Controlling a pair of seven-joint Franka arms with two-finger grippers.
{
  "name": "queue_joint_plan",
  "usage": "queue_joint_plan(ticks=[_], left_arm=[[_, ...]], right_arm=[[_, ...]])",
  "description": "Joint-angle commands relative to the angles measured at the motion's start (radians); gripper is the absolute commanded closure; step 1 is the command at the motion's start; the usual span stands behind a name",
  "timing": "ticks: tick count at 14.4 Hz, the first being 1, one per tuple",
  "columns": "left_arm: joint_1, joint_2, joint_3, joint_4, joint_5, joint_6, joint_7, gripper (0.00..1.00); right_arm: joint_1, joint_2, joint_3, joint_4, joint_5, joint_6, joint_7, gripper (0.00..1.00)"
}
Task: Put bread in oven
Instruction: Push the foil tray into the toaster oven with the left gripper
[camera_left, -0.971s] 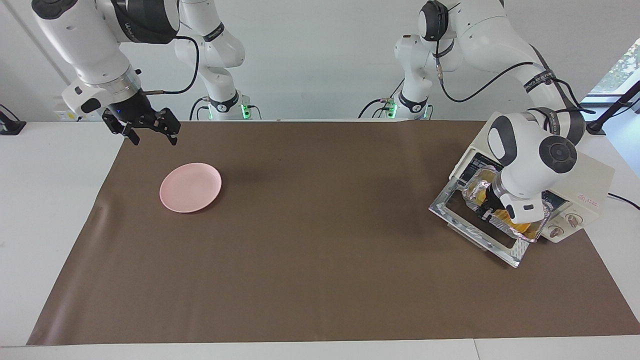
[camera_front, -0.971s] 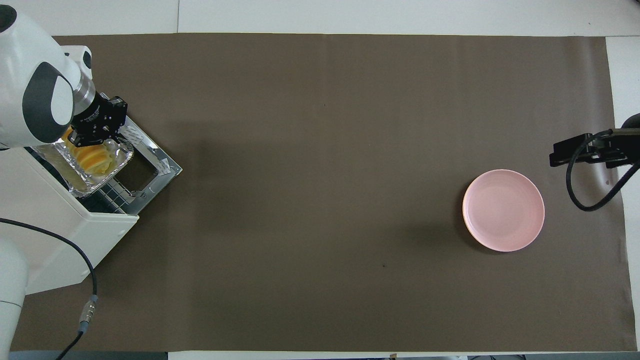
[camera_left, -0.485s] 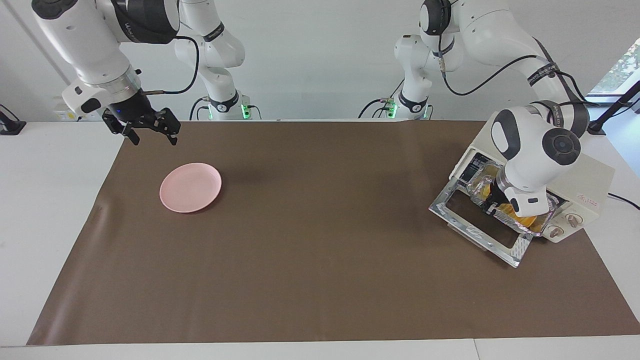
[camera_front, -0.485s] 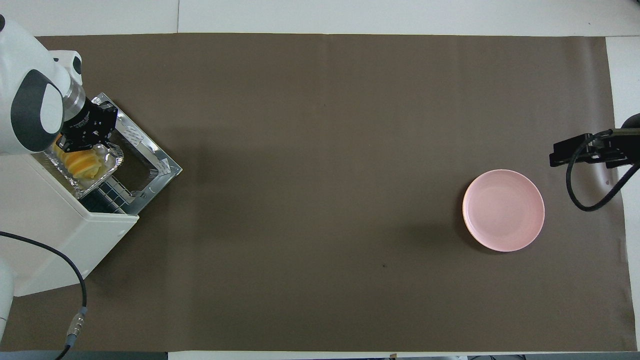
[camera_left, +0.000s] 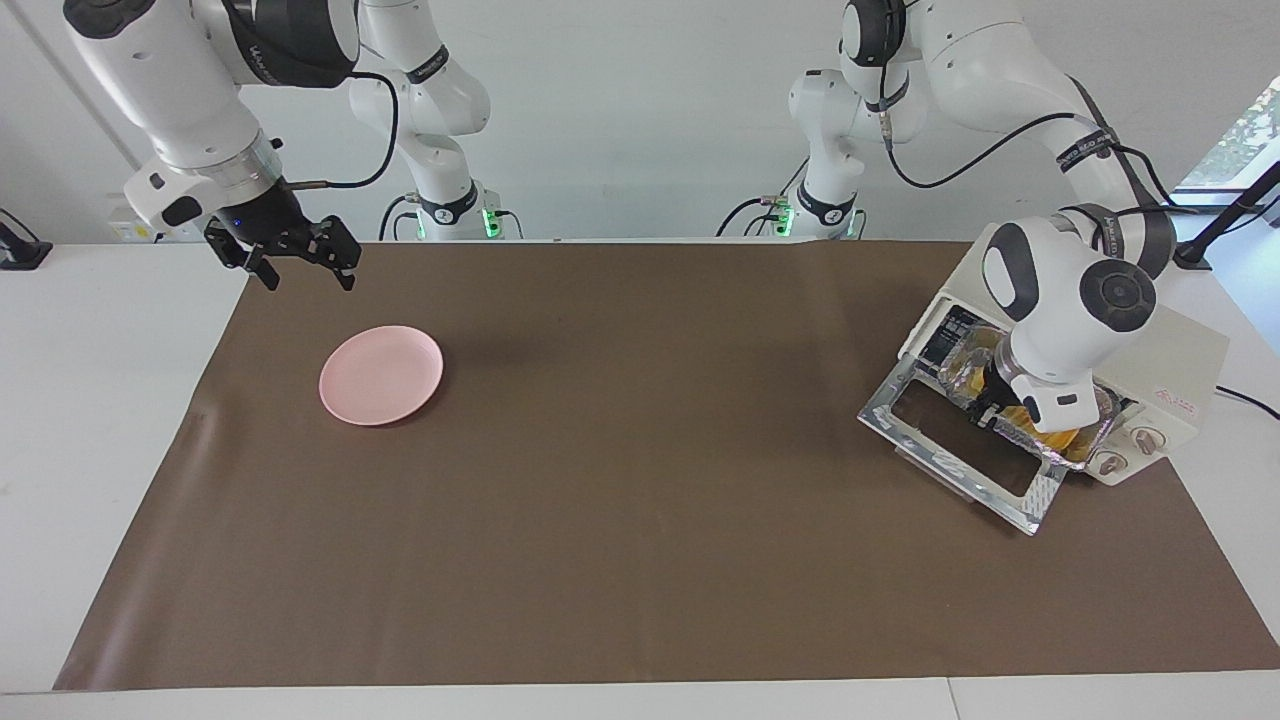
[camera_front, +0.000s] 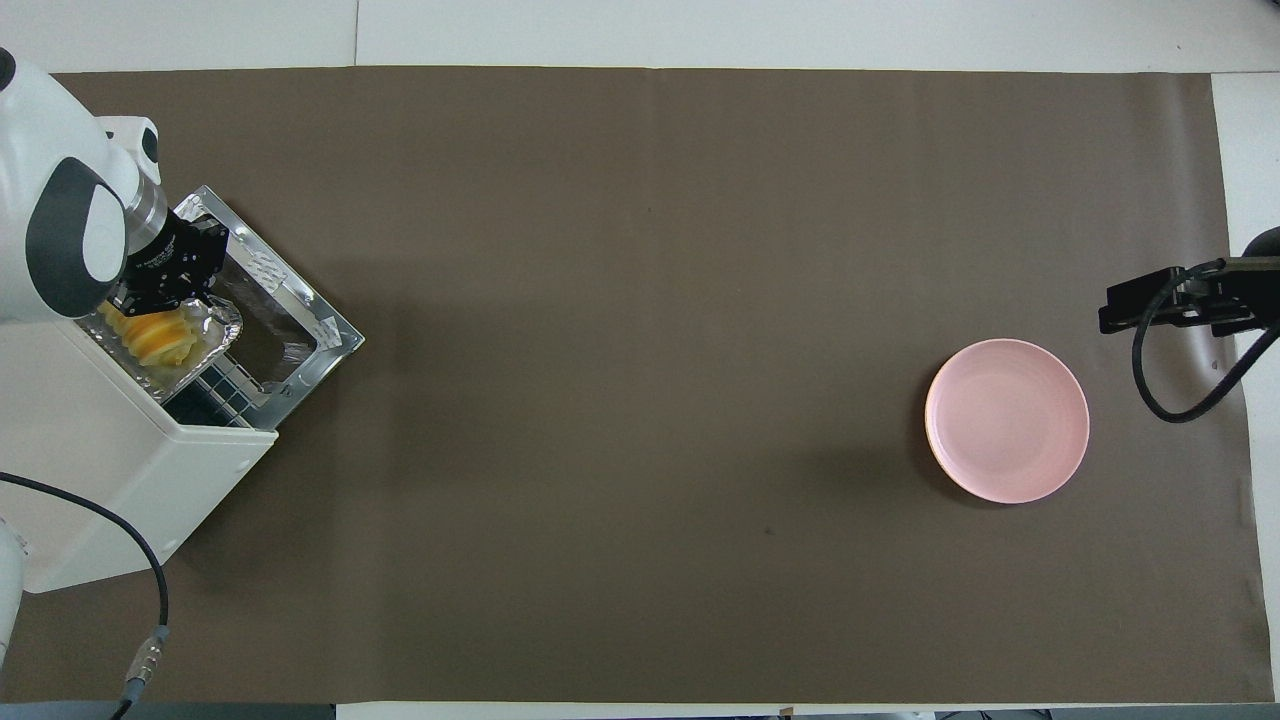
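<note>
The golden ridged bread (camera_front: 160, 335) (camera_left: 1050, 440) lies in a crinkled foil tray (camera_front: 218, 328) (camera_left: 1088, 452). The tray sits partly inside the mouth of the cream-white oven (camera_front: 120, 470) (camera_left: 1190, 370), at the left arm's end of the table. The glass door (camera_front: 300, 340) (camera_left: 960, 470) is dropped flat onto the mat. My left gripper (camera_front: 160, 292) (camera_left: 985, 408) is shut on the tray's rim, just above the door, and its wrist hides part of the bread. My right gripper (camera_left: 308, 278) (camera_front: 1150, 298) waits open and empty in the air over the mat's edge.
A round pink plate (camera_left: 381, 374) (camera_front: 1007, 420) lies empty on the brown mat (camera_left: 640, 520) toward the right arm's end. The oven's knobs (camera_left: 1145, 440) face the door side. A black cable (camera_front: 150, 560) trails beside the oven.
My left gripper has slid the foil tray with the bread farther into the oven, uncovering more of the door. The right arm has stayed still.
</note>
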Motion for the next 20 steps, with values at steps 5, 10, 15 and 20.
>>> queue_joint_plan(ticks=[5,10,15,20], left_arm=[[-0.037,-0.055,-0.007,-0.071,0.027,0.043,-0.135,1.00],[-0.016,-0.061,-0.006,-0.088,0.027,0.049,-0.113,1.00],[0.007,-0.085,-0.006,-0.106,0.029,0.047,-0.111,1.00],[0.015,-0.087,-0.006,-0.108,0.029,0.049,-0.072,1.00]], right_arm=[[-0.011,-0.026,0.005,-0.028,0.011,0.004,-0.025,0.00],[-0.011,-0.026,0.005,-0.028,0.011,0.004,-0.025,0.00],[-0.011,-0.026,0.005,-0.028,0.011,0.005,-0.025,0.00],[-0.011,-0.026,0.005,-0.028,0.011,0.004,-0.025,0.00]])
